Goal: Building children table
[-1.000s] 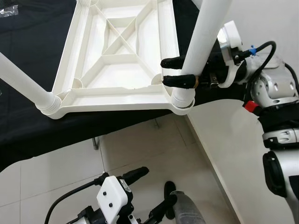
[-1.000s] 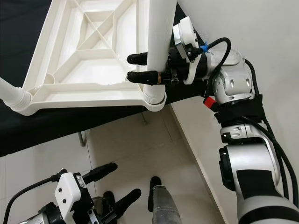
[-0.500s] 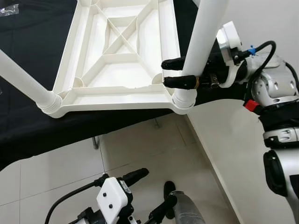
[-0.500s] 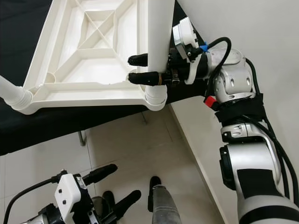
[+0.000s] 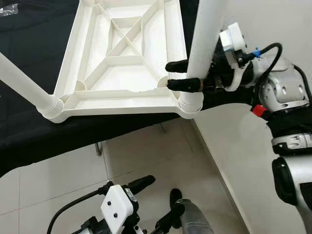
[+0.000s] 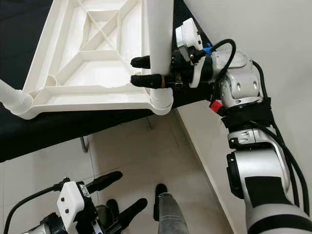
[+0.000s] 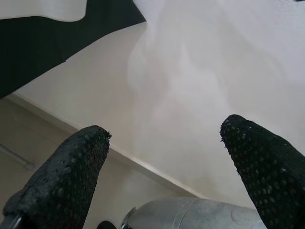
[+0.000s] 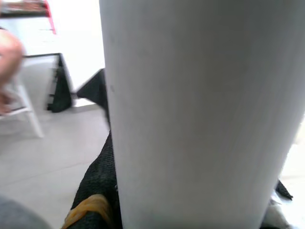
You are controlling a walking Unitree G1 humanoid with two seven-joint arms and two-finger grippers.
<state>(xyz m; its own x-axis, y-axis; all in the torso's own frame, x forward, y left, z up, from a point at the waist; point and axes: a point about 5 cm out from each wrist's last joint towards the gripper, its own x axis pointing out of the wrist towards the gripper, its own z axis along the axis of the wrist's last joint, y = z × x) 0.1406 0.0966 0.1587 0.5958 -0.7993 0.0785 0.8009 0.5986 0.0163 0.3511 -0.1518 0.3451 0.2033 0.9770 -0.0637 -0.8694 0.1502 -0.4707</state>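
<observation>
A white plastic tabletop (image 5: 124, 53) lies upside down on a black-covered surface (image 5: 29, 58). One white leg (image 5: 202, 44) stands in its near right corner socket (image 5: 190, 103). My right gripper (image 5: 169, 74) is shut on this leg just above the socket, with one black finger on either side; in the right wrist view the leg (image 8: 190, 109) is close up beside a finger (image 8: 97, 191). A second white leg (image 5: 22, 80) sits in the near left corner. My left gripper (image 5: 156, 202) hangs over the floor at about table height, open, its fingers (image 7: 66, 176) wide apart.
The black surface ends just below the tabletop's near edge, with tiled floor (image 5: 146, 151) beneath. A white wall (image 5: 253, 146) rises close on the right. A metal support (image 5: 99, 147) stands under the surface. A clear plastic bag (image 5: 9, 9) lies at the far left.
The right wrist has shifted a little to the left, and the top of the held leg has leaned left with it. Its base stays in the socket. The left arm has also moved a little.
</observation>
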